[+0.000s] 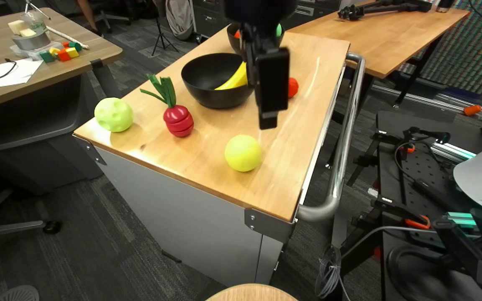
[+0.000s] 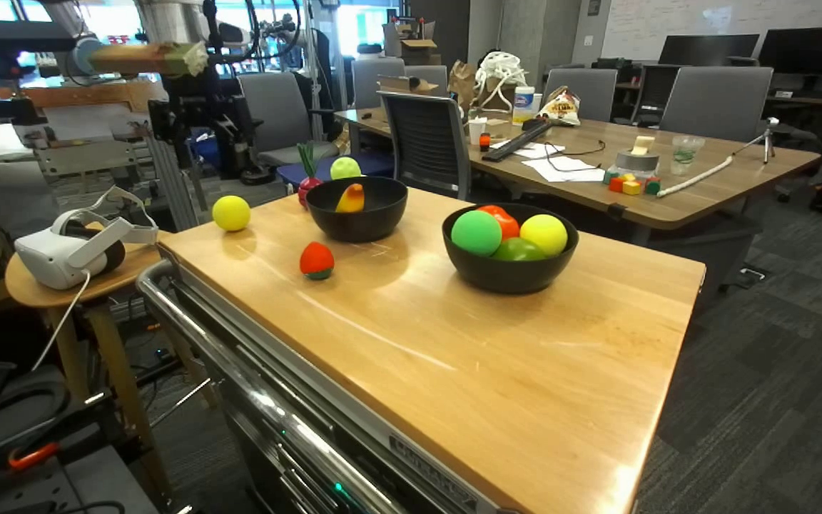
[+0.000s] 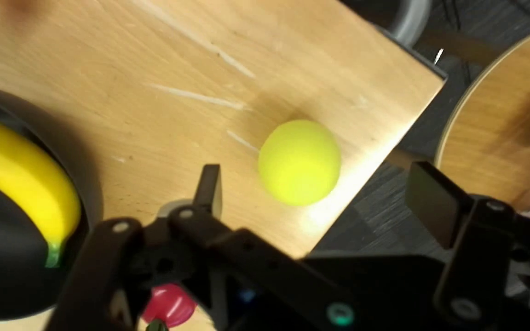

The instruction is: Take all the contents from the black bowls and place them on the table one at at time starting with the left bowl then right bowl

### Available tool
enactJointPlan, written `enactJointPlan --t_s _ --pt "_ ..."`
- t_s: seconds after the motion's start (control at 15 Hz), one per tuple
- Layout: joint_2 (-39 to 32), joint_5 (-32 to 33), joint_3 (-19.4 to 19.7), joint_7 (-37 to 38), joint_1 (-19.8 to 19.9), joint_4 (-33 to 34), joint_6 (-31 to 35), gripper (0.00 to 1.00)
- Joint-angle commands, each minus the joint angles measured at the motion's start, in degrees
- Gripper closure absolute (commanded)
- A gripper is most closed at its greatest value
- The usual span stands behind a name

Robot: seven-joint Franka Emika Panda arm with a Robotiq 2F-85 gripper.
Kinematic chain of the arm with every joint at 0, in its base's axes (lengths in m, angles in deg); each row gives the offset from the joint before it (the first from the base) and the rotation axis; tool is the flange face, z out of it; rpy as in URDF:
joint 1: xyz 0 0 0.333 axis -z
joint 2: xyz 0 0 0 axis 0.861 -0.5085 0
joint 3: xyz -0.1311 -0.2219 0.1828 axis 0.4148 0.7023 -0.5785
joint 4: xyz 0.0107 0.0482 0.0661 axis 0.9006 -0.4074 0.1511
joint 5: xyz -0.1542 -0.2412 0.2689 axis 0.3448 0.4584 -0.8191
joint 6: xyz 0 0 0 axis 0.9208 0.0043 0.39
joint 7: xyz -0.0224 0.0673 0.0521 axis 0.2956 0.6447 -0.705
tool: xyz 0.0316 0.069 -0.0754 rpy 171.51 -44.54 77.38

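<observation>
My gripper (image 3: 322,195) is open above the yellow ball (image 3: 299,163), which rests on the table (image 3: 177,151) near a corner; nothing is between the fingers. The nearer black bowl (image 2: 357,227) holds a yellow banana (image 1: 236,80). In the farther black bowl (image 2: 514,277) sit a green ball (image 2: 477,233), a red piece (image 2: 502,220), a yellow round fruit (image 2: 545,234) and a green piece (image 2: 519,250). On the tabletop lie a red-orange tomato (image 2: 317,259), a red radish with green leaves (image 1: 178,120) and a dimpled yellow-green ball (image 1: 114,114).
A metal rail handle (image 1: 347,142) runs along one long side of the table. A round wooden stool (image 3: 513,115) stands off the table's corner, with a white headset (image 2: 83,246) on it. The dimpled ball sits close to the table's edge.
</observation>
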Motion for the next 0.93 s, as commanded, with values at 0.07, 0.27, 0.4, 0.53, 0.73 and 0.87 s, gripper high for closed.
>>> enactJointPlan --t_s 0.07,0.27,0.4,0.53,0.73,0.87 --pt "9.0 -0.8 2.8 -19.4 1.1 5.6 -19.7 0.00" --pt "8.8 0.2 3.5 -19.2 0.7 5.9 -20.5 0.00" --pt "10.2 0.3 4.3 -21.7 1.0 6.5 -22.2 0.00" --pt "10.5 0.4 4.6 -22.9 1.0 4.4 -15.1 0.00" --pt "10.3 3.2 5.5 -23.6 2.0 2.0 -1.8 0.00" --pt "10.5 6.4 6.9 -23.7 3.3 0.7 5.7 0.00"
